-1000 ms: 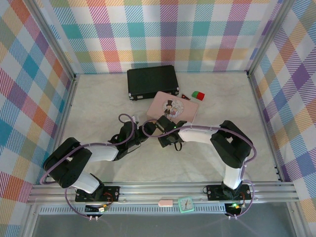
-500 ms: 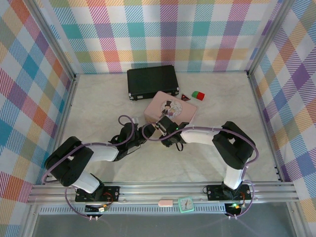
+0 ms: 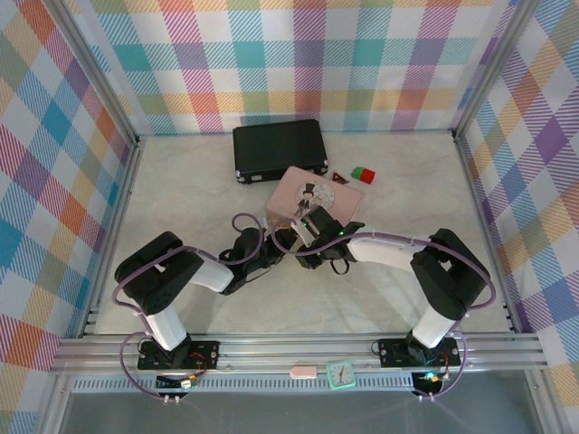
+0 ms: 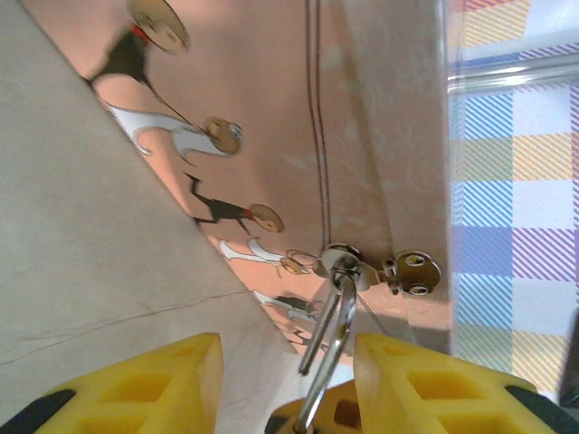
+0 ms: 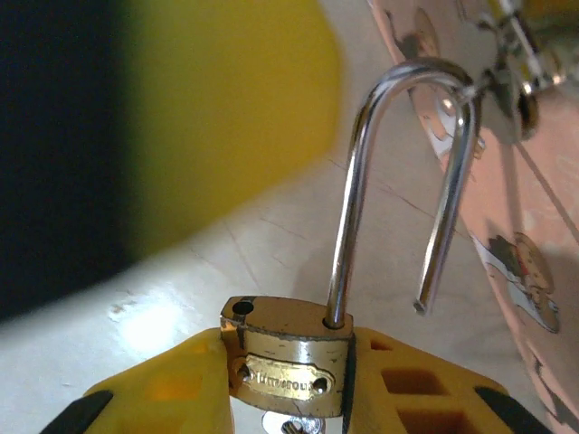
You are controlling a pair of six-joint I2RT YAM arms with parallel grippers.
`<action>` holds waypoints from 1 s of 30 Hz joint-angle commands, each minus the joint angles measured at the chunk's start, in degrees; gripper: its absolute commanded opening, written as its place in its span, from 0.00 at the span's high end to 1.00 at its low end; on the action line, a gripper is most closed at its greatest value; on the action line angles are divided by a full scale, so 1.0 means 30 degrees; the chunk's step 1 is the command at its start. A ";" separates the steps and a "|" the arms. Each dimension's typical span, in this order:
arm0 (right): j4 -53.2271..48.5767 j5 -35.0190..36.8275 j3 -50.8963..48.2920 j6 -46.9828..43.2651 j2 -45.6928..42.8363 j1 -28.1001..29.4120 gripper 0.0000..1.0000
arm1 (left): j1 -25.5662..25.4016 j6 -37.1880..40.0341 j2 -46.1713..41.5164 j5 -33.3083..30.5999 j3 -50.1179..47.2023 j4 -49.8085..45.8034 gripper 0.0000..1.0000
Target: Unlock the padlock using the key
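The brass padlock is pinched between the yellow fingers of my right gripper, which is shut on its body. Its silver shackle stands open, one end free, and hooks through the metal clasp of the pink box. A sliver of the silver key shows just under the padlock body. In the left wrist view the shackle hangs from the clasp between the fingers of my left gripper, which is open and touches nothing. From above, both grippers meet at the pink box's near edge.
A black case lies behind the pink box. Red and green blocks sit to its right, with a small dark red piece beside them. Plaid walls enclose the table on three sides.
My right gripper has closed onto the padlock. Both arms have shifted right. The left jaws have narrowed somewhat.
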 commanded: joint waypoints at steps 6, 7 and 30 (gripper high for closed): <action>0.1269 -0.2023 -0.0315 0.0336 -0.0797 -0.0318 0.78 | -0.0580 -0.1162 0.2319 0.0181 0.0944 0.3576 0.62; 0.1268 -0.2051 -0.0317 0.0320 -0.0775 -0.0346 0.78 | -0.0595 -0.1239 0.2480 0.0212 0.0991 0.3709 0.65; -0.2761 0.3014 -0.0216 0.9482 -0.6063 -0.2472 0.16 | -0.0603 -0.1571 0.3269 -0.0861 0.0816 0.4874 1.00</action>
